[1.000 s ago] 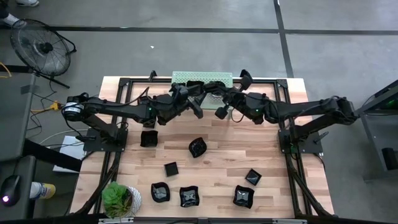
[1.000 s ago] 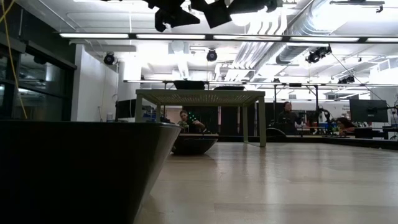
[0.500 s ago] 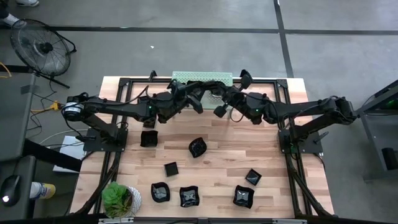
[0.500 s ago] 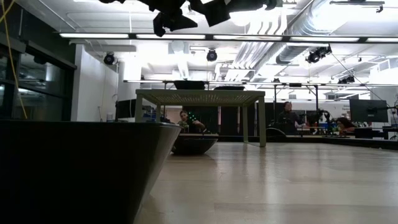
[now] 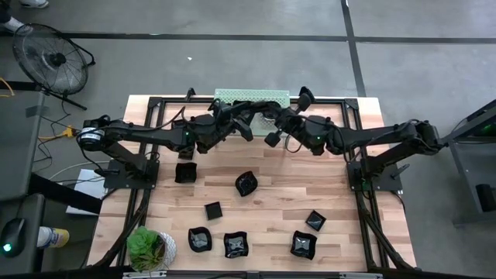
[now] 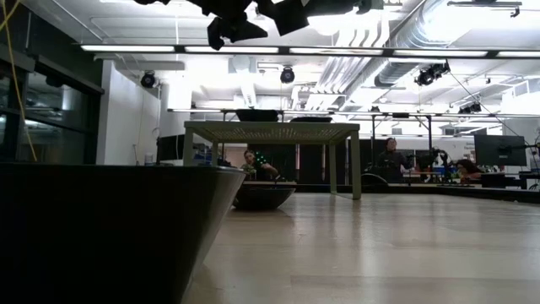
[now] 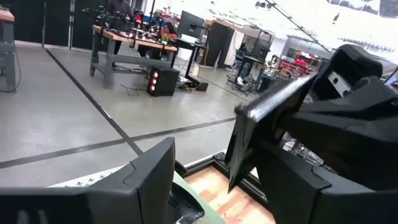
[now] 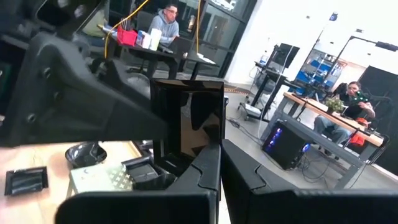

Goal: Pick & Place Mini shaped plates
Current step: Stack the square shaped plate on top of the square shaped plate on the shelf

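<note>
A glossy black square mini plate [image 8: 186, 118] stands on edge in the air over the far middle of the table, and my right gripper [image 8: 221, 148] is shut on it. In the left wrist view the same plate [image 7: 273, 102] shows slantwise. My left gripper [image 7: 217, 155] is open, with a finger on either side of the plate and a gap showing on one side. In the high view the two grippers meet, left [image 5: 246, 128] and right [image 5: 273, 138], just in front of the pale green shelf [image 5: 252, 97]. Several more black plates lie flat on the table. My right gripper pinches the plate's raised rim [image 8: 217, 140] on one side between its two fingers. The fingers lie level and come from the table's right. The plate spreads sideways from the fingertips, its face toward the wrist, upright and clear of the table and the shelf.
The green shelf at the far edge carries other black dishes [image 8: 140, 167]. A dish [image 6: 263, 197] sits in front of the shelf. A potted plant [image 5: 149, 248] stands at the near left corner. A large black dish [image 6: 110, 228] is close to the low camera. People sit at benches beyond the table.
My left gripper has rolled a little at the wrist while staying beside the held plate. The plates on the table lie as before.
</note>
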{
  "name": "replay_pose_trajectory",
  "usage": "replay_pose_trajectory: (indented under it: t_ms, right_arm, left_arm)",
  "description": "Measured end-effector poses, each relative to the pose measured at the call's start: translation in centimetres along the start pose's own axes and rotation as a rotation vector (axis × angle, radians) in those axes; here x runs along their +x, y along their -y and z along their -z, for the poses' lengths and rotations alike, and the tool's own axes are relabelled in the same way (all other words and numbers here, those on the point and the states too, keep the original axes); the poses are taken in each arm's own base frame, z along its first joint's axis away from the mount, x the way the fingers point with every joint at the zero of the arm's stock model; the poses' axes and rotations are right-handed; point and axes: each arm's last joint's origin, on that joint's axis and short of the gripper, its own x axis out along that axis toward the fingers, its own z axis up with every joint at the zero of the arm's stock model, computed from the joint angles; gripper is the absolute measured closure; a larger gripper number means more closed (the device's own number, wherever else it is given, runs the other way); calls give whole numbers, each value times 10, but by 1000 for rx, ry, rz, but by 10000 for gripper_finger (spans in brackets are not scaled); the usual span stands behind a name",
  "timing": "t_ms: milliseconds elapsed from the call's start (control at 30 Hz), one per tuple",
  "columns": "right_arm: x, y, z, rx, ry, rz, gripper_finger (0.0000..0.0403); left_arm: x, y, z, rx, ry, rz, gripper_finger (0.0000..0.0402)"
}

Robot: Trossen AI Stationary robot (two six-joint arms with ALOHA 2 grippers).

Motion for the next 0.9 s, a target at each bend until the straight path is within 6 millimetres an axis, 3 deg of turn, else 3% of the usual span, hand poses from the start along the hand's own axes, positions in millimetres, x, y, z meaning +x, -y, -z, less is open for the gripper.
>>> replay_pose_trajectory:
  t_ms: [433, 900]
  right_arm:
    - [0, 0, -2, -9, 15, -9, 403]
    - [0, 0, -2, -9, 16, -13, 403]
  left_arm:
    - [0, 1, 0, 1, -6, 17, 313]
    - [0, 2, 1, 4, -13, 38, 376]
